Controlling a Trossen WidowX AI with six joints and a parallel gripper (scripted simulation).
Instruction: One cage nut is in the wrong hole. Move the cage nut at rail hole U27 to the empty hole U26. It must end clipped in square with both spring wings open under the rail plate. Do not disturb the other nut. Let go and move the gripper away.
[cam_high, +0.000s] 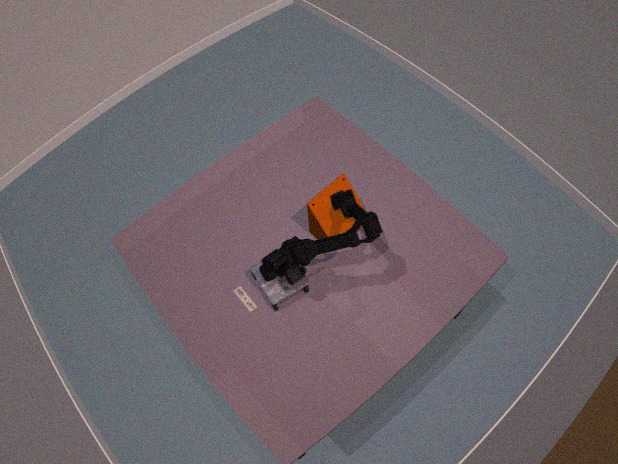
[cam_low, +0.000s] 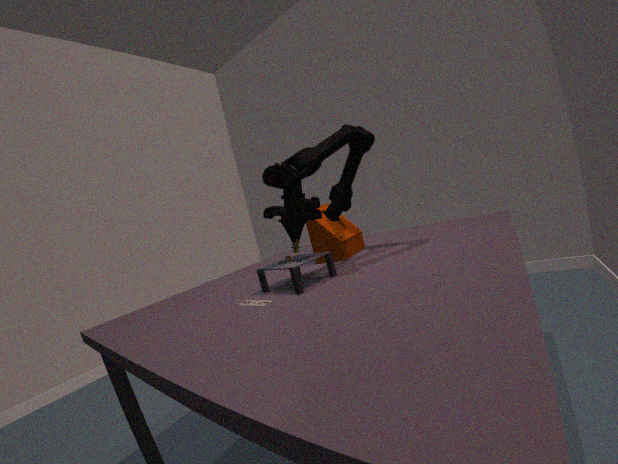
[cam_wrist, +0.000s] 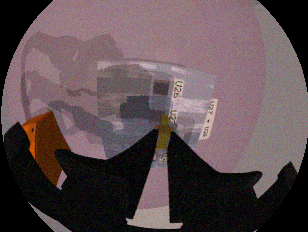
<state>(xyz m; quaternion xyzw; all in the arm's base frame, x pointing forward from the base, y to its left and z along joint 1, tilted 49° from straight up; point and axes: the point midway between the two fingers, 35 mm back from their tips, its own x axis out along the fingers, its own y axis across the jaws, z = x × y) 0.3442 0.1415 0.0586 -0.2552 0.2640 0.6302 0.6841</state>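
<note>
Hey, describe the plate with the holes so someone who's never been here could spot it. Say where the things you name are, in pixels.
On the pinkish table (cam_high: 320, 370) (cam_low: 400, 350), find the orange block (cam_high: 325, 210) (cam_low: 340, 247) (cam_wrist: 47, 145) under the arm's foot. Near it, below the gripper (cam_low: 295, 242) (cam_wrist: 164, 131), is the grey rail plate (cam_high: 280, 295) (cam_low: 280, 266) (cam_wrist: 192, 87). Unlike the flat paper label (cam_high: 245, 299) (cam_low: 255, 303) (cam_wrist: 208, 119) beside it, it stands on dark legs.

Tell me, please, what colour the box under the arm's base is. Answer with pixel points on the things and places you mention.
The box (cam_high: 324, 216) (cam_low: 336, 246) (cam_wrist: 44, 137) is orange, clearest in the top view.

A metallic, glossy surface with streaked reflections is shown by the rail plate (cam_high: 280, 294) (cam_low: 280, 266) (cam_wrist: 112, 85). A matt, painted look is given to the orange base (cam_high: 320, 215) (cam_low: 336, 247) (cam_wrist: 46, 145) at the far side. Matt black plastic is suggested by the arm (cam_high: 330, 244) (cam_low: 320, 152). A smooth, matt finish is seen on the pinkish table top (cam_high: 310, 360) (cam_low: 375, 340) (cam_wrist: 200, 35); paper is resembled by the pale label (cam_high: 245, 299) (cam_low: 255, 303) (cam_wrist: 208, 119).
</note>
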